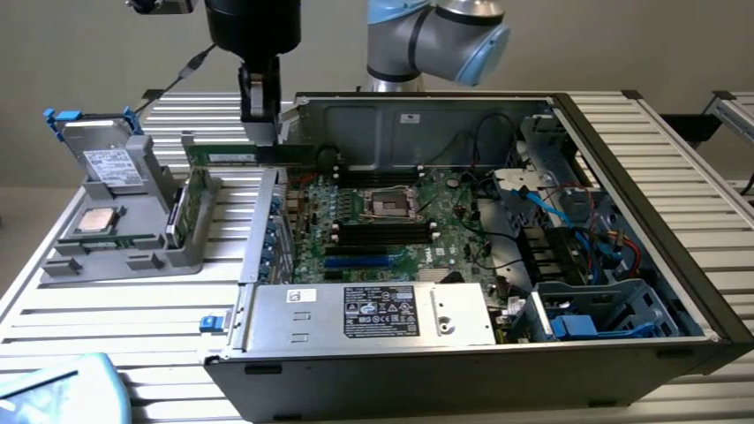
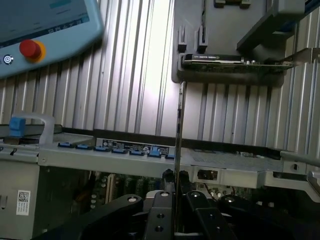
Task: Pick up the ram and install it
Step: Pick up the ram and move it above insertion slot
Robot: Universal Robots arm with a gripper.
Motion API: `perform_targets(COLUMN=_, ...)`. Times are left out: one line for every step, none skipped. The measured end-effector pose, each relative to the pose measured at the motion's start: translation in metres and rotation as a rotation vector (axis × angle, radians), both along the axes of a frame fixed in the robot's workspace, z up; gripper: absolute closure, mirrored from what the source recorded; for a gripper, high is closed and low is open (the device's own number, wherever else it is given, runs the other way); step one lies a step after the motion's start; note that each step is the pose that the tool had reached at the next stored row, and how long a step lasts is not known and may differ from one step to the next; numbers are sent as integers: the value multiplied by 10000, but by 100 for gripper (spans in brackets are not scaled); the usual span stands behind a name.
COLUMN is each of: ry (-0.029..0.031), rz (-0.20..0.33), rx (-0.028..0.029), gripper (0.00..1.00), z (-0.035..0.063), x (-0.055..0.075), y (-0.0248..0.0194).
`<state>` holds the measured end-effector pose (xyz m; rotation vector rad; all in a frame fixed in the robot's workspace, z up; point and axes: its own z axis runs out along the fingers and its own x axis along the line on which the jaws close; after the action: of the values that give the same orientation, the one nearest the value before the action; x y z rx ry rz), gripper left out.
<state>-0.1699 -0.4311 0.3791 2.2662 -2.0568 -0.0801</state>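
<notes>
The hand (image 1: 261,140) is pinching the ram (image 1: 224,156), which hangs level in the air just over the open computer case's (image 1: 389,132) rim, at the corner on the exterior view's left. Seen from the wrist, the ram (image 2: 179,125) runs edge-on out from between the dark fingers (image 2: 160,210), above that case's rim. Beside the case, on the table (image 1: 118,318), a grey parts holder (image 1: 118,256) carries a square silver chip (image 1: 97,221).

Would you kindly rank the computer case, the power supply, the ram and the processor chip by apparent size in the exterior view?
1. computer case
2. power supply
3. ram, long but thin
4. processor chip, square; close to the ram in area, so that last pair is unsure.
</notes>
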Motion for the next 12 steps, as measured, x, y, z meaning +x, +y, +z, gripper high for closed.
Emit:
perform_targets(ry=-1, rz=-1, rx=-1, gripper=86, z=1, x=28, y=0)
perform_targets(ry=-2, rz=-1, rx=-1, gripper=86, z=1, x=56, y=0)
perform_targets(ry=-3, rz=-1, rx=0, gripper=86, z=1, x=85, y=0)
perform_targets(ry=-4, rz=-1, rx=0, gripper=86, z=1, x=116, y=0)
perform_targets(ry=-4, rz=-1, rx=-1, gripper=86, z=2, x=146, y=0)
perform_targets(ry=-5, rz=-1, rx=0, gripper=86, z=2, x=174, y=0)
perform_targets(ry=-6, rz=0, rx=0, gripper=86, z=3, x=203, y=0)
perform_targets(ry=-7, rz=-1, rx=-1, gripper=86, z=4, x=234, y=0)
perform_targets(ry=-8, rz=-1, rx=0, gripper=86, z=4, x=263, y=0)
perform_targets(ry=-8, rz=-1, rx=-1, gripper=86, z=4, x=291, y=0)
perform_targets(ry=-9, rz=-1, rx=0, gripper=86, z=5, x=321, y=0)
perform_targets(ry=-10, rz=0, rx=0, gripper=86, z=5, x=353, y=0)
